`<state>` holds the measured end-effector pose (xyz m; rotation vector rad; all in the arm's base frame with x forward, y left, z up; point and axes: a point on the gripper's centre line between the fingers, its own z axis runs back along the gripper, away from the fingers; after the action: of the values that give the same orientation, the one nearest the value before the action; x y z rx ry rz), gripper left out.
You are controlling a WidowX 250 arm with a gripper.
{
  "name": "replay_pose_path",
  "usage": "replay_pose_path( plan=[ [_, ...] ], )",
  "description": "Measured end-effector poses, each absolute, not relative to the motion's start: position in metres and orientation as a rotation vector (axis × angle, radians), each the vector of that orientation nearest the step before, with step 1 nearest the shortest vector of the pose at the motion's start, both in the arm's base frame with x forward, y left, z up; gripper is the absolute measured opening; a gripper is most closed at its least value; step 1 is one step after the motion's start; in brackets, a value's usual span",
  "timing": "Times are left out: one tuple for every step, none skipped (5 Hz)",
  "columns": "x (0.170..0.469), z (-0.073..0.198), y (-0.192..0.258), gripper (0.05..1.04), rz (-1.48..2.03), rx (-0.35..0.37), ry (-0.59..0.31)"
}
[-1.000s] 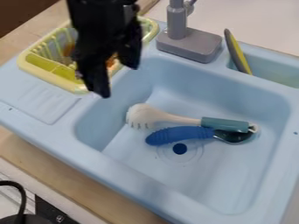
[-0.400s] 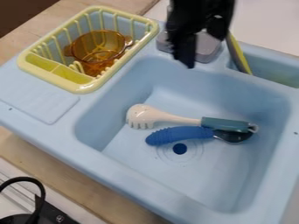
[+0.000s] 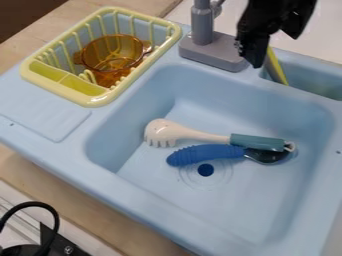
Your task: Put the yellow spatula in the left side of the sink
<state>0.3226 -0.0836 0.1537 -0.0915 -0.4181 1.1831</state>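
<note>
Yellow spatula (image 3: 276, 68): upper end behind fingers (image 3: 252, 44). Faucet (image 3: 202, 25): top cut off by upper edge.

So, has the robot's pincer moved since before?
Yes, the pincer went rightward in the picture, from in front of the yellow rack, past the gray faucet.

Toy kitchen setup: light-blue plastic sink (image 3: 140, 192) w/ grey faucet (image 3: 212, 50) & yellow dish rack (image 3: 90, 102).
</note>
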Motion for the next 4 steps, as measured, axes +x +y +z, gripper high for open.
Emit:
replay_pose_path(
  plan=[
    [0.332,0.146,-0.09,0.989,1.179,-0.029,-0.434],
    [0.342,0.14,-0.096,0.989,1.221,0.006,-0.437],
    [0.343,0.137,-0.091,0.989,1.262,0.054,-0.462],
    [0.347,0.129,-0.091,0.989,1.26,0.119,-0.492]
  ],
)
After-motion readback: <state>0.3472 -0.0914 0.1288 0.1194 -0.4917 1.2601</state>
